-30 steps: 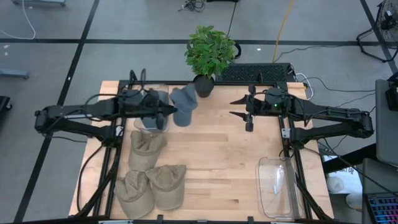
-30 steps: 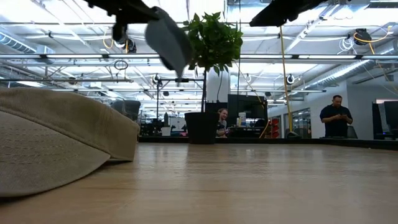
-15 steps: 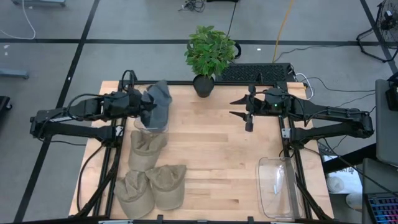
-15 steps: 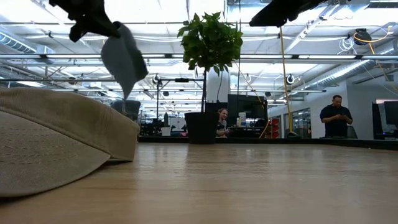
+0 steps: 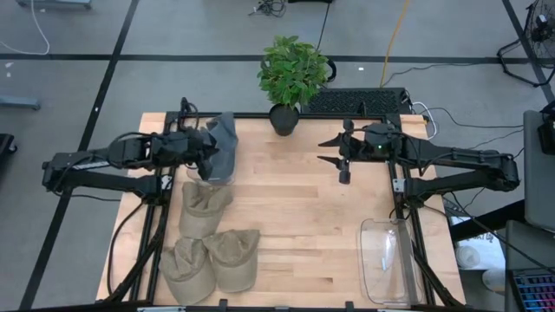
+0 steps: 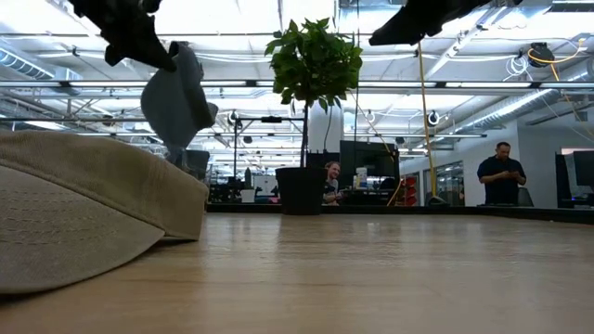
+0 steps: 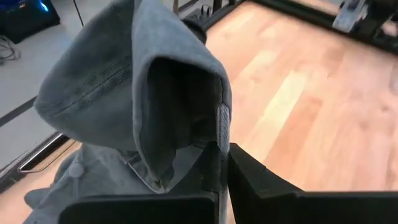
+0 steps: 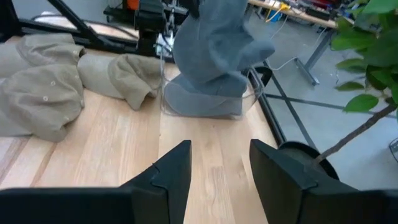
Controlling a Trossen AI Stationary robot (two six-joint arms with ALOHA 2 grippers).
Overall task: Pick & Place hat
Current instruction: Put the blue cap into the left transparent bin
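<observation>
The pale wood counter (image 5: pixel 295 208) carries three soft khaki caps (image 5: pixel 208 247) heaped toward seven o'clock and an empty clear plastic bin (image 5: pixel 388 260) at five o'clock. At ten o'clock a second clear bin (image 8: pixel 205 99) holds a grey cap (image 8: pixel 199 99); above it the left gripper (image 5: pixel 208 149) has its fingers clamped on a limp grey hat (image 5: pixel 222 147). At two o'clock the right gripper (image 5: pixel 334 152) hovers, fingers apart. No lettering is legible.

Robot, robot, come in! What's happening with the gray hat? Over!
Left gripper shut on gray hat, lifted over clear bin. Right gripper open, waiting mid-table. Tan hats nearby, not blocking.
</observation>
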